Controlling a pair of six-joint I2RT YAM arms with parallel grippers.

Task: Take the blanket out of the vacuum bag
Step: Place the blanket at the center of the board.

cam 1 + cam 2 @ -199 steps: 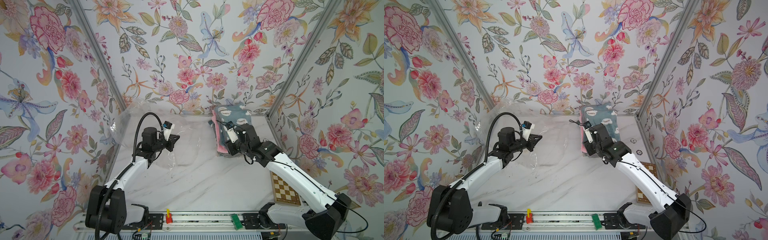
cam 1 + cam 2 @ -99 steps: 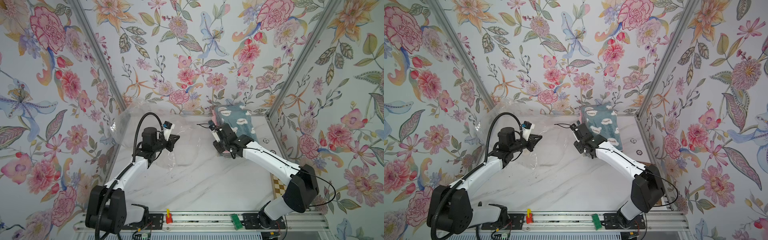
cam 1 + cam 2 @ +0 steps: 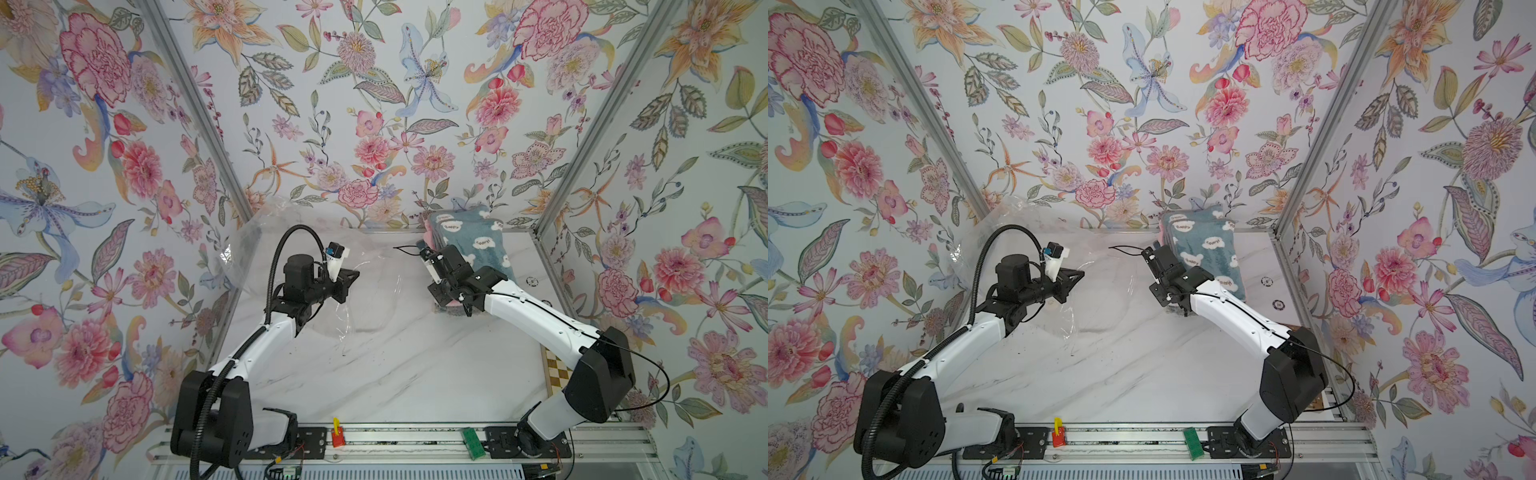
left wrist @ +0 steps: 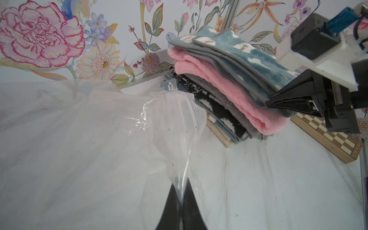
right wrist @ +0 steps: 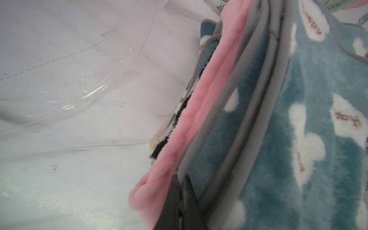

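Both arms are working over the white marble-look desk (image 3: 395,365).

- Left claw (image 4: 180,184): jaws are pressing together on a fold of the large crinkly transparent plastic vacuum bag (image 4: 89,129), and the film is bunching into pleats at the pinch. I am reading this as an anchor grip, there so the bag does not slide while cloth is drawn away from it.
- The bag is lying slack across the desk's 10 o'clock area in both top views, with its far edge riding up the wall. I am not seeing any fabric inside it.
- Right claw (image 5: 180,177): jaws are narrowed right down. They appear to be nipping the grey hem of the folded teal fleece blanket with white clouds (image 3: 478,245), just above the pink plush blanket (image 4: 219,83).
- The teal blanket is sitting on top of a stack at the desk's 1 o'clock corner, against the back wall. The pink blanket, a grey layer and a black-and-white patterned knit (image 4: 209,101) are lying under it.
- The whole stack is resting just beside the bag's ridged mouth, apparently outside it.

Judgement: extraction is looking mostly done. A hem grip this thin is risking peeling up one layer instead of moving the whole fold.
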